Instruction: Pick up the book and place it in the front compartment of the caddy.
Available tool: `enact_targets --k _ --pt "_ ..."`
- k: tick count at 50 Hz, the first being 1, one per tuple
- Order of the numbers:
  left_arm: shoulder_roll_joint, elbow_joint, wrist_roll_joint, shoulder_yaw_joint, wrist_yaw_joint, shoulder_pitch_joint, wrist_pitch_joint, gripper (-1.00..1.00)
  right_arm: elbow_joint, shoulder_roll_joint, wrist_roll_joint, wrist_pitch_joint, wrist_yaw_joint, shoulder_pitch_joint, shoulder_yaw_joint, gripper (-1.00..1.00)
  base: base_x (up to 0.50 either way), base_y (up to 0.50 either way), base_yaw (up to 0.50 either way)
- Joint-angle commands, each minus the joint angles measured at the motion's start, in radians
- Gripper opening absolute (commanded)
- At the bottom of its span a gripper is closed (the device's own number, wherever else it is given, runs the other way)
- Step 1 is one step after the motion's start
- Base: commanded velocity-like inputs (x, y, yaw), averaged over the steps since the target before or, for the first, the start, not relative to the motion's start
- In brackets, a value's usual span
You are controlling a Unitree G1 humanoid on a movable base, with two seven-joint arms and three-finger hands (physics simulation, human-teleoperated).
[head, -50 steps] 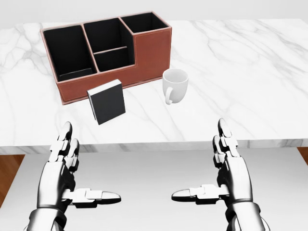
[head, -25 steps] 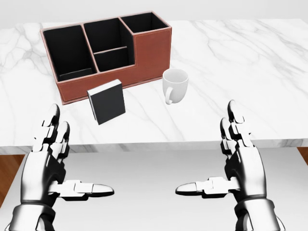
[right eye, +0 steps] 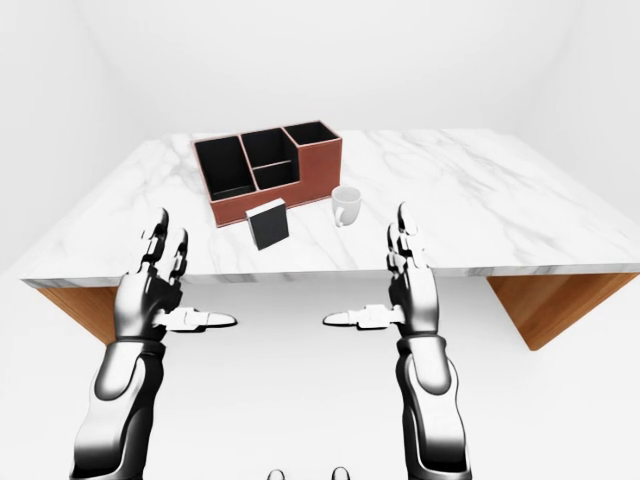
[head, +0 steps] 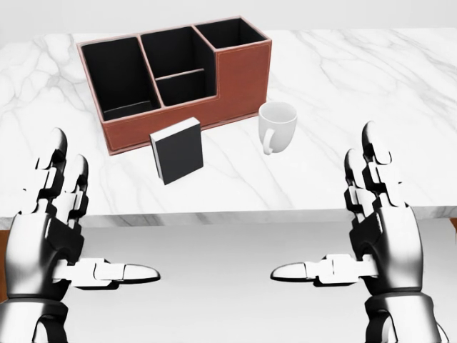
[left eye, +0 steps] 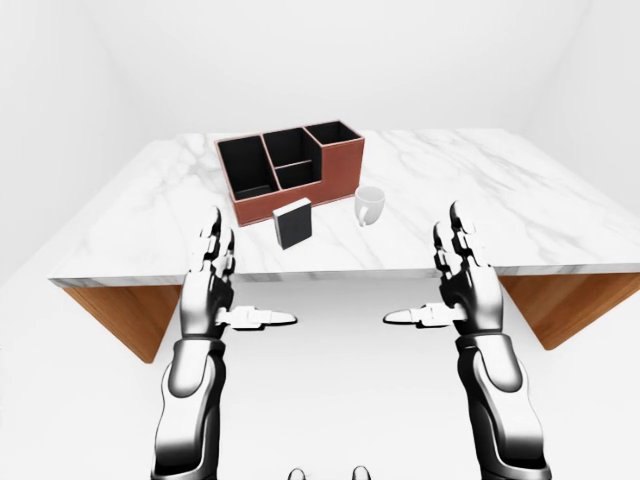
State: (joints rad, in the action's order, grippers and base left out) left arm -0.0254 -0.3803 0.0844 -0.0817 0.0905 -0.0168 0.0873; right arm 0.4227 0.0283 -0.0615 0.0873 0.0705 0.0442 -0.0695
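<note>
A small black book (head: 177, 151) with white page edges stands upright on the marble table (head: 371, 78), just below the brown caddy (head: 178, 78) in the head view. The caddy has several black compartments. My left hand (head: 68, 229) is open at the lower left, short of the table's near edge and below-left of the book. My right hand (head: 357, 225) is open at the lower right, also off the table. Neither hand touches anything.
A white mug (head: 277, 125) stands to the right of the book, beside the caddy's right end. The table's near edge (head: 235, 218) runs between my hands and the objects. Brown wooden table supports (left eye: 110, 310) show under the slab in the left-eye view.
Both hands have risen and spread outward. The whole picture has shifted slightly right, so the camera has moved; book, caddy and mug keep their places on the table.
</note>
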Motion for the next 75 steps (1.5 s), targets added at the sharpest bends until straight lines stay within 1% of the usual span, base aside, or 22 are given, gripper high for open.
enact_targets --k 1,25,27,30,33,34,75 --pt "-0.007 -0.041 0.009 -0.005 0.002 -0.002 0.000 1.00 0.033 -0.006 -0.023 0.000 0.001 0.000 -0.009 1.00 0.00 0.50 0.00" --pt "-0.007 -0.049 0.005 -0.007 0.005 -0.005 0.000 1.00 0.042 -0.006 -0.015 0.000 0.009 0.005 0.002 1.00 0.00 0.50 0.00" --pt "-0.007 -0.050 0.004 -0.006 0.005 -0.005 0.000 1.00 0.027 -0.001 0.022 0.000 -0.005 -0.002 0.007 1.00 0.00 0.00 0.00" --pt "-0.007 -0.050 0.003 -0.004 0.005 -0.006 0.000 1.00 0.029 -0.003 0.024 0.000 -0.002 -0.006 0.008 1.00 0.00 0.00 0.00" --pt "-0.007 -0.054 0.005 -0.006 0.005 -0.004 0.000 1.00 0.048 -0.006 0.004 0.000 0.011 0.000 0.005 1.00 0.00 0.00 0.00" --pt "-0.007 -0.053 0.005 -0.006 0.005 -0.005 0.000 1.00 0.065 -0.008 -0.018 0.000 0.033 0.011 0.006 1.00 0.00 0.00 0.00" --pt "-0.007 -0.073 0.004 -0.004 0.006 -0.009 0.000 1.00 0.068 -0.009 -0.028 0.000 0.037 0.019 0.014 1.00 0.50 0.00 0.00"
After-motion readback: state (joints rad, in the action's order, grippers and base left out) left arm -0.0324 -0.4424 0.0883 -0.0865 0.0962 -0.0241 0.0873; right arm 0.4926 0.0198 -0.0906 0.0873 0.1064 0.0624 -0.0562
